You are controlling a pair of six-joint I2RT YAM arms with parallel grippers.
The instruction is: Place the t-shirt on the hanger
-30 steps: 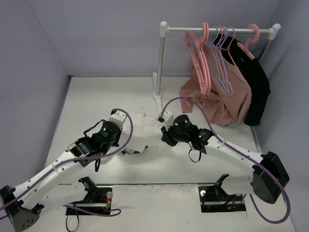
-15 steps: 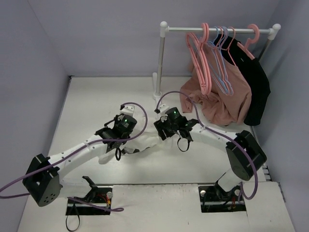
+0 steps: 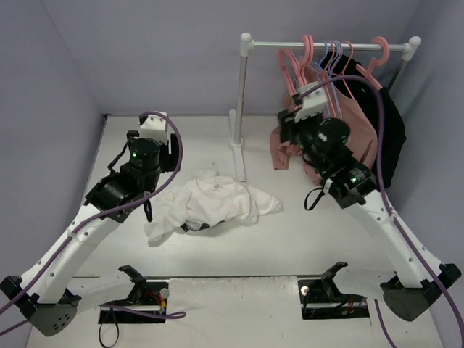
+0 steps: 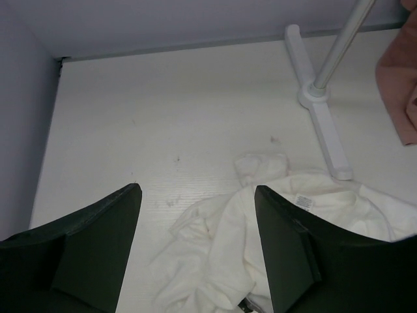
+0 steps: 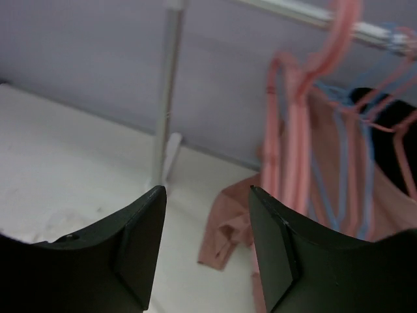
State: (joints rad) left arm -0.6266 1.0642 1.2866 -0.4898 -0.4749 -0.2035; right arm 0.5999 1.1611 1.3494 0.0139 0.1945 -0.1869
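The white t-shirt [image 3: 214, 203] lies crumpled on the table's middle, with a bit of black print showing at its near edge. In the left wrist view the t-shirt [image 4: 228, 241] lies below and between my fingers. The light-blue hanger [image 3: 331, 59] hangs on the rail among pink hangers. In the right wrist view the hanger [image 5: 339, 150] shows as thin blue wire. My left gripper [image 3: 154, 154] [image 4: 197, 189] is open and empty, raised just left of the shirt. My right gripper [image 3: 291, 129] [image 5: 206, 190] is open and empty, raised in front of the hanging clothes.
A white rail [image 3: 326, 45] on a post [image 3: 241, 109] with a flat foot [image 4: 326, 130] stands at the back. Pink hangers [image 3: 308, 51], a dusty-pink top [image 3: 286, 148] [image 5: 228, 228] and a black garment [image 3: 391, 138] hang on it. Grey walls close in the sides.
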